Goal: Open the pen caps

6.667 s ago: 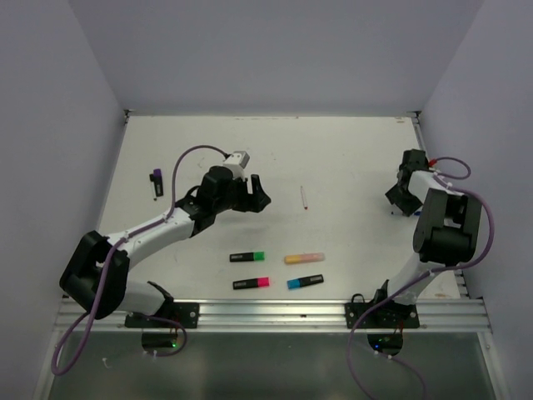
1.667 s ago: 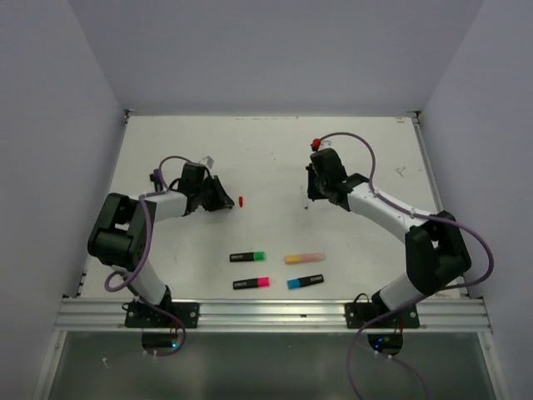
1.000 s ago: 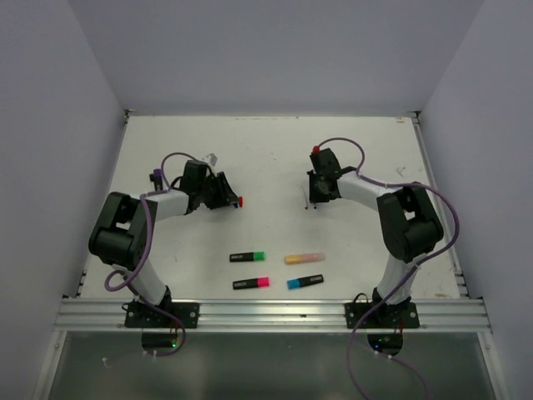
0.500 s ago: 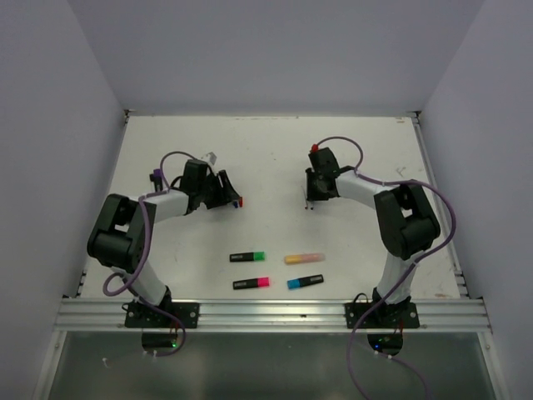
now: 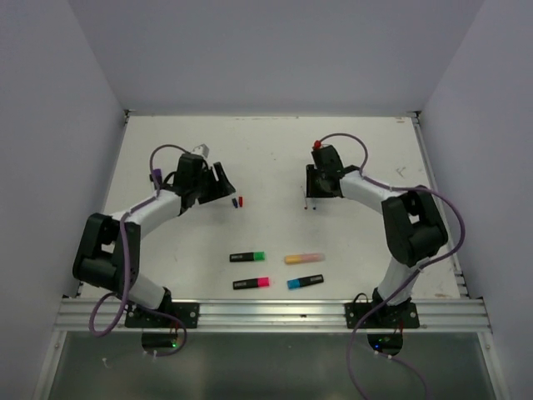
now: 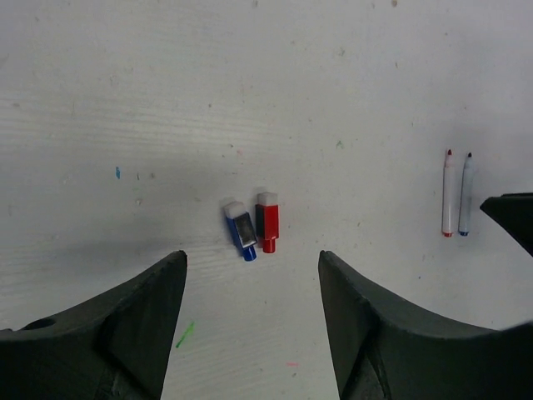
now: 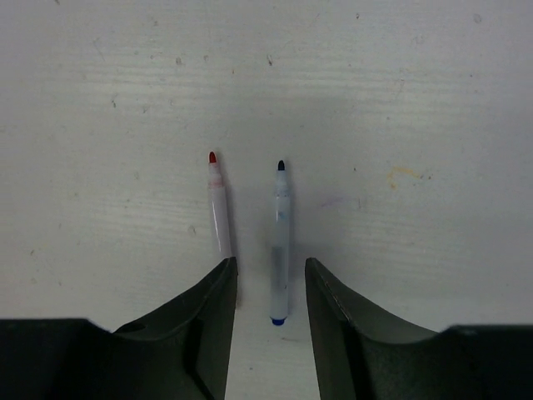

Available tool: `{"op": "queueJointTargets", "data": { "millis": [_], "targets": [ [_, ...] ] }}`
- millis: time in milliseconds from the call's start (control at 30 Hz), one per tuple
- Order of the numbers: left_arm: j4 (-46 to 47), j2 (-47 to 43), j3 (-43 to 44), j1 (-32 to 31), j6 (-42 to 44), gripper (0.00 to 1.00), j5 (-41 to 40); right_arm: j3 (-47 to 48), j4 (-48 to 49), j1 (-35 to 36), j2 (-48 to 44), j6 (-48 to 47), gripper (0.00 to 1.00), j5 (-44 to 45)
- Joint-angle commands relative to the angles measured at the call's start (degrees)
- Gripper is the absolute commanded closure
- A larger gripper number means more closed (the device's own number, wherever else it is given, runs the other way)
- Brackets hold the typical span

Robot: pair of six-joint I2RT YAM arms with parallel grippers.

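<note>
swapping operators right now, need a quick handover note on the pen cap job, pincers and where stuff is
Left pincer: open, empty, above the blue cap and red cap, which lie side by side on the table.
Right pincer: open, empty, over the red-tipped pen and blue-tipped pen, which lie parallel and apart.
Done: both thin pens have bare tips, caps off.
Left: four highlighters near the front edge look capped: green-capped highlighter, pink-capped highlighter, blue-capped highlighter, peach-orange highlighter.
</note>
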Motion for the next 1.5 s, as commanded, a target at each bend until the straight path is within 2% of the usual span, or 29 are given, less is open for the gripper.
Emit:
{"op": "queueJointTargets", "data": {
  "millis": [0, 67, 167, 267, 300, 400, 533, 733, 900, 967, 1000, 1067, 1200, 1333, 1467],
  "targets": [
    [-4.9, -2.8, 5.9, -0.6, -0.6, 0.31, -5.2, -2.1, -0.6, -0.1, -8.7, -0.7, 0.55, 0.9],
    [-8.7, -4.2, 8.3, -0.6, -0.4, 0.31, -11.4, -3.9, -0.2, -0.1, -11.7, 0.7, 0.49, -0.8],
    [-12.3, -6.3, 10.8, -0.3, -0.7, 0.28, -16.0, -7.4, -1.5, 1.2, -15.7, 2.5, 0.41, -1.7],
    [-21.9, -5.7, 19.2, -0.1, 1.1, 0.28, -19.6, -8.9, -6.6, 1.4, -20.6, 5.3, 0.4, -8.0],
    [-27.1, -5.3, 21.3, -0.1, 1.5, 0.29, -20.8, -8.9, -8.0, 1.7, -21.7, 6.2, 0.4, -12.5],
    [-34.0, -4.0, 27.9, 0.5, 2.9, 0.32, -23.5, -6.6, -14.9, 4.8, -25.7, 9.0, 0.41, -17.4],
    [-37.3, -2.5, 32.8, 2.0, 5.9, 0.31, -24.6, 0.2, -24.6, 9.5, -27.3, 8.4, 0.41, -19.1],
    [-35.9, 0.6, 33.2, 7.8, 8.1, 0.32, -22.5, 8.9, -34.9, 9.5, -25.2, 7.8, 0.41, -21.7],
    [-36.3, 3.3, 32.7, 10.7, 7.9, 0.3, -25.6, 17.4, -42.1, 9.4, -22.6, 4.2, 0.41, -20.6],
    [-36.1, 4.4, 31.5, 13.1, 7.6, 0.32, -24.8, 18.8, -43.3, 9.5, -21.4, 3.5, 0.41, -21.2],
    [-34.6, 4.5, 30.8, 14.3, 7.9, 0.41, -23.9, 18.9, -43.5, 9.5, -21.2, 3.4, 0.41, -21.5],
    [-32.9, 4.4, 28.2, 18.5, 8.0, 0.45, -21.0, 18.9, -43.0, 9.5, -20.4, 3.4, 0.41, -22.6],
    [-28.4, 4.7, 25.6, 26.0, 9.6, 0.41, -16.8, 19.5, -43.3, 9.5, -18.5, 3.0, 0.41, -23.9],
    [-27.2, 6.6, 25.5, 28.0, 12.5, 0.38, -17.2, 20.4, -43.8, 9.4, -17.5, 1.8, 0.41, -23.8],
    [-25.6, 9.2, 25.1, 28.2, 14.0, 0.39, -18.1, 19.7, -43.3, 9.2, -16.8, 0.8, 0.41, -24.1]
  ]
}}
